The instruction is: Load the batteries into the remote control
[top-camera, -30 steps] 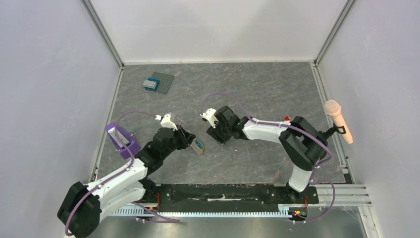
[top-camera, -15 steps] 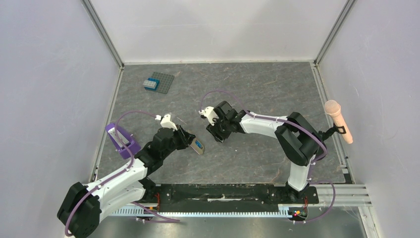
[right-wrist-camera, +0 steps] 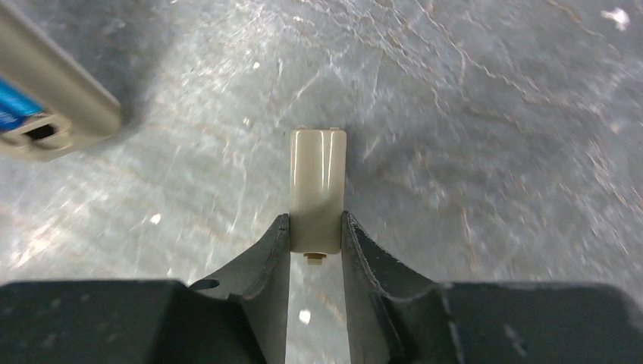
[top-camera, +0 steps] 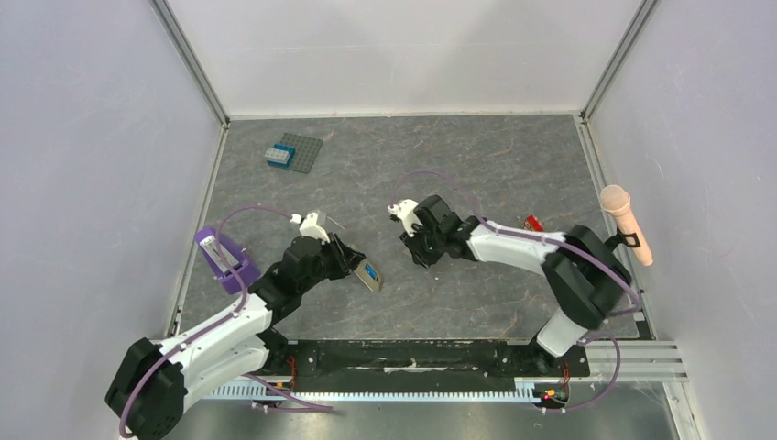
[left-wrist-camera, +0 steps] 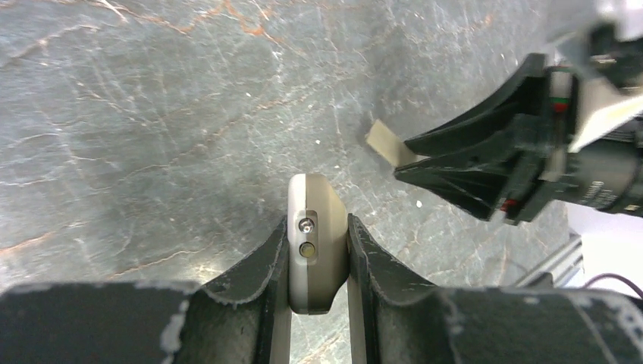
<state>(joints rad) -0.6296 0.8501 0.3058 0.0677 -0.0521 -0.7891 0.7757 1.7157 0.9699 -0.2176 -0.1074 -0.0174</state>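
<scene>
Between the left fingers (left-wrist-camera: 274,262), which are clenched on its two sides, the remote control (left-wrist-camera: 315,250) juts out past their tips over the surface (left-wrist-camera: 152,114), with the blue batteries (right-wrist-camera: 11,112) showing in its open recess. Just to the right of the remote control and apart from it, the right fingers (right-wrist-camera: 277,250) grasp a cream plate (right-wrist-camera: 318,182) by its near end, its far end free. Compared with a second ago, those fingers have narrowed onto the plate and drawn a little farther right of the remote control, which has barely shifted.
</scene>
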